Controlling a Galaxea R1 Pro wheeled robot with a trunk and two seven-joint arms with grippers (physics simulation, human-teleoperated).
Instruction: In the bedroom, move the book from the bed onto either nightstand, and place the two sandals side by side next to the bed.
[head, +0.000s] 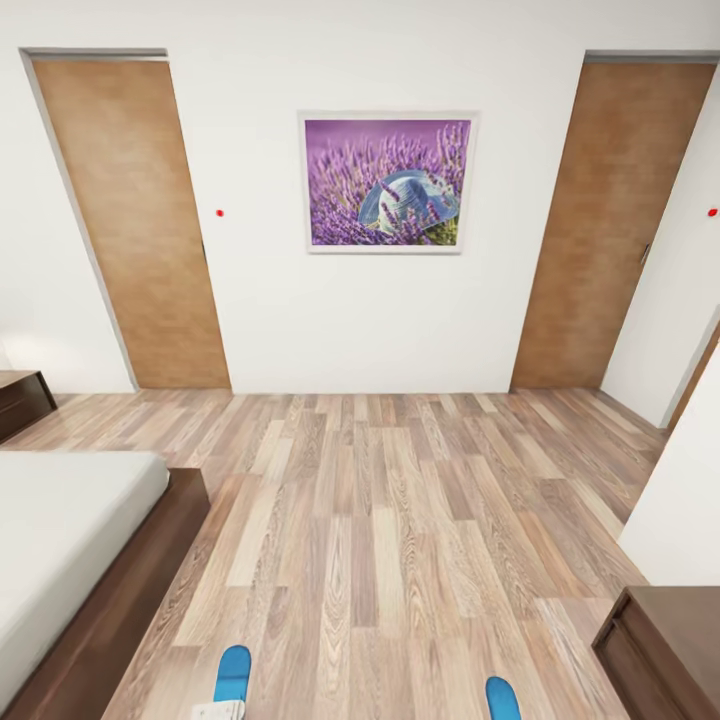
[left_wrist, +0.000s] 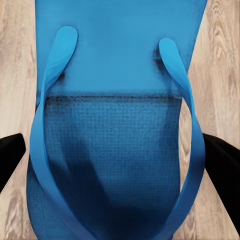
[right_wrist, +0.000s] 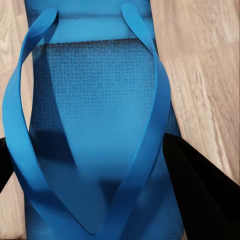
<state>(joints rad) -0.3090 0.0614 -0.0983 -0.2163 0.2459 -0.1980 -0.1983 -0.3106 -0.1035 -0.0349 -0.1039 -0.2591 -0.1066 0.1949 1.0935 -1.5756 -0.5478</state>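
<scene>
From my seat each arm's jaws look to straddle a sandal, left sandal (left_wrist: 115, 125) near the bed (head: 80, 540) frame's foot corner, right sandal (right_wrist: 95, 115) well apart, grip unconfirmed, so either could slip and land crooked.

My head camera sits high and looks forward and down across the plank floor (head: 400, 520) to the white wall with a lavender picture (head: 388, 181) between two brown doors. At its lower edge two blue sandals, one on my left (head: 233, 673) and one on my right (head: 502, 697), just enter. My left wrist camera looks straight down, very close, onto a sandal (left_wrist: 117, 145) over the same planks. My right wrist camera does likewise over a sandal (right_wrist: 95, 130). All three views share floor and sandals.
</scene>
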